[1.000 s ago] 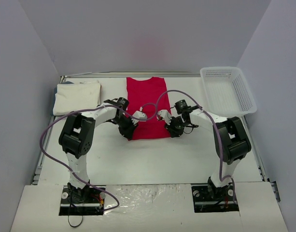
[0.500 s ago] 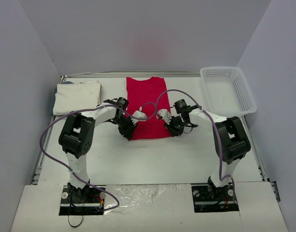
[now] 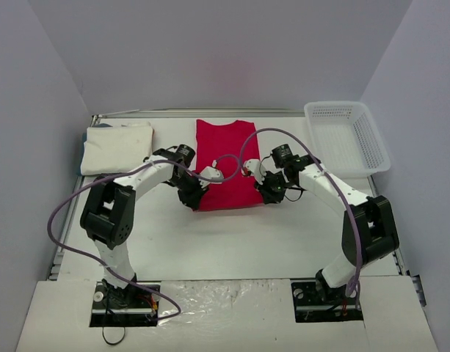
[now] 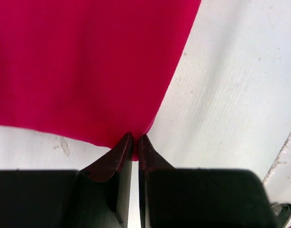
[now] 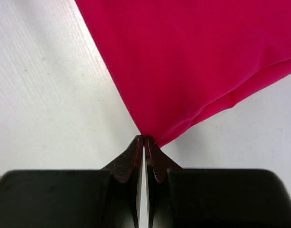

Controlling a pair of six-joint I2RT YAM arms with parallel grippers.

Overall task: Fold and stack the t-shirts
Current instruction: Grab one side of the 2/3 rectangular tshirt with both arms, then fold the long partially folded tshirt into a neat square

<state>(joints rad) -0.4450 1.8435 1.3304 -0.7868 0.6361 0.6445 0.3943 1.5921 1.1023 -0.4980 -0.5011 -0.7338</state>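
Red t-shirt point(image 3: 226, 165) pinched at both near corners, mid-table point(image 3: 232, 242).
The left gripper point(image 4: 135, 142) clamps its near-left corner and the right gripper point(image 5: 144, 141) its near-right corner, jaws closed tight on cloth. The folded white t-shirt point(image 3: 118, 147) lies far left, the mesh basket point(image 3: 347, 136) far right.

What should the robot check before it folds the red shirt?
1. Left pincer shut on a near corner of the red shirt: ok.
2. Right pincer shut on the other near corner: ok, but only the very tip is caught.
3. Both layers of cloth pinched at each corner: cannot tell.
4. Far part of the red shirt lying flat: ok.
5. White shirt folded at the far left, apart from the red one: ok.
6. Basket off to the right, not touching the red shirt: ok.
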